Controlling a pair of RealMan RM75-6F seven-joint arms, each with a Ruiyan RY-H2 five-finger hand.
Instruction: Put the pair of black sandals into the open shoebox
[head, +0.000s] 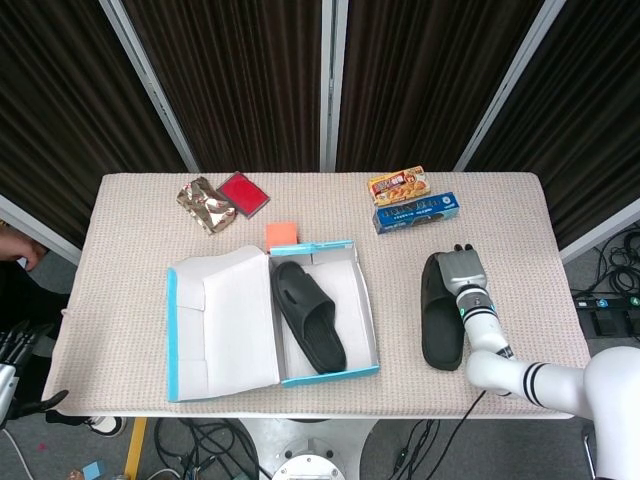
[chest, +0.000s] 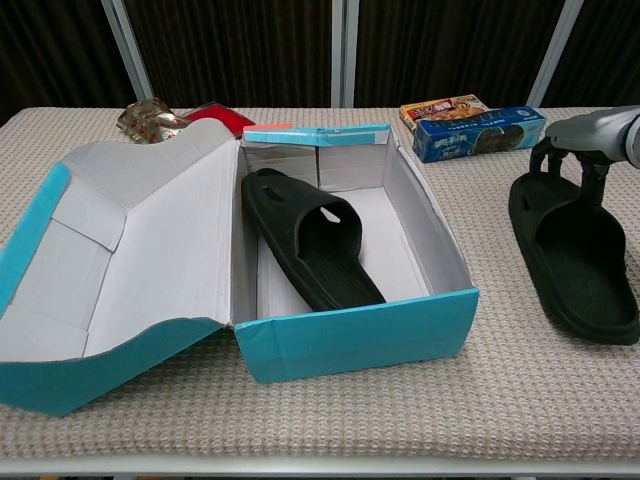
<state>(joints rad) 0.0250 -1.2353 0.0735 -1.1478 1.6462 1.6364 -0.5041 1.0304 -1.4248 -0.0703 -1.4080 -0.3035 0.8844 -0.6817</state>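
The open shoebox (head: 330, 375) (chest: 360, 335) sits left of centre, its lid (head: 220, 320) folded out to the left. One black sandal (head: 310, 318) (chest: 310, 240) lies inside it along the left wall. The other black sandal (head: 441, 330) (chest: 580, 265) rests on the table to the right of the box. My right hand (head: 462, 272) (chest: 585, 150) is at that sandal's far end, fingers hooked around and under its strap. My left hand (head: 15, 342) is raised just off the table's left edge, fingers apart, holding nothing.
A blue box (head: 416, 212) (chest: 478, 133) and an orange snack box (head: 398, 185) (chest: 445, 108) lie behind the loose sandal. An orange pad (head: 282, 235) lies behind the shoebox; a foil bag (head: 205, 205) and a red packet (head: 243, 193) lie at the back left.
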